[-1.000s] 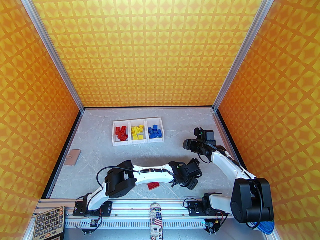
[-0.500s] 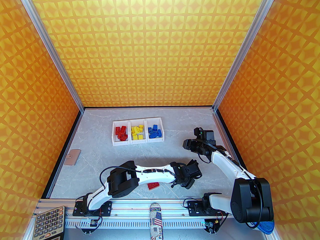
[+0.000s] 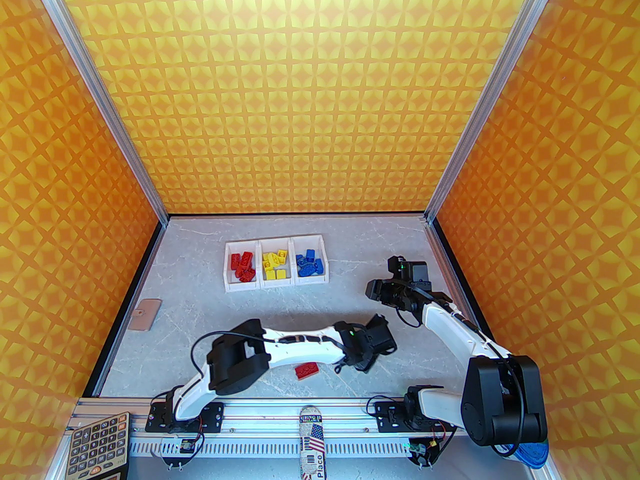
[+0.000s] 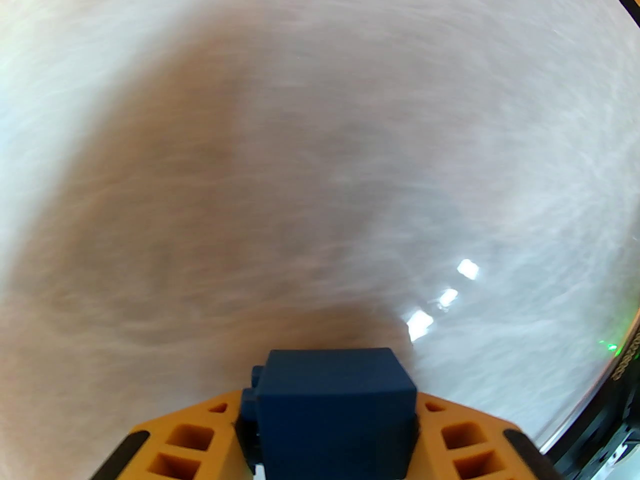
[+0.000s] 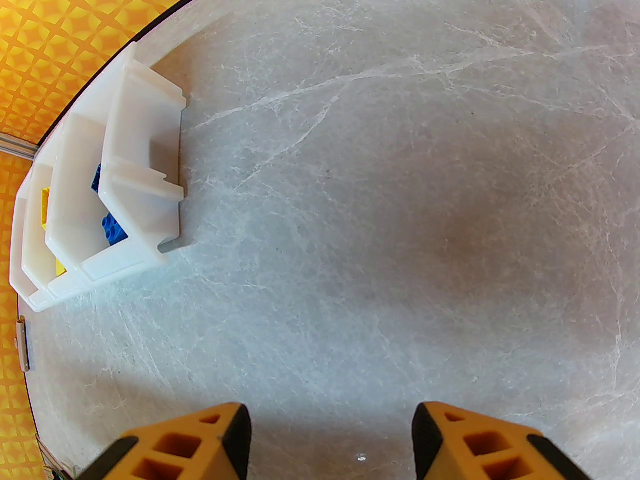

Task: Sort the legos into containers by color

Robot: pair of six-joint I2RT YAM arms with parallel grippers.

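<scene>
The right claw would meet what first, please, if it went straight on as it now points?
Most likely the bare table; depth is unclear. The right claw is open and empty, and the containers lie off to the side of its line.

**Around the worktable**

We see a grey marbled table (image 3: 310,308) boxed in on three sides by orange patterned walls (image 3: 300,93), with aluminium posts (image 3: 445,183) at the far corners. A tan tag (image 3: 144,314) lies flat near the left edge. A metal rail (image 3: 280,408) runs along the near edge. Down there a calculator (image 3: 97,448) sits at the left, a flag-stickered strip (image 3: 313,440) in the middle, and a blue lid (image 3: 532,455) at the far right.
</scene>
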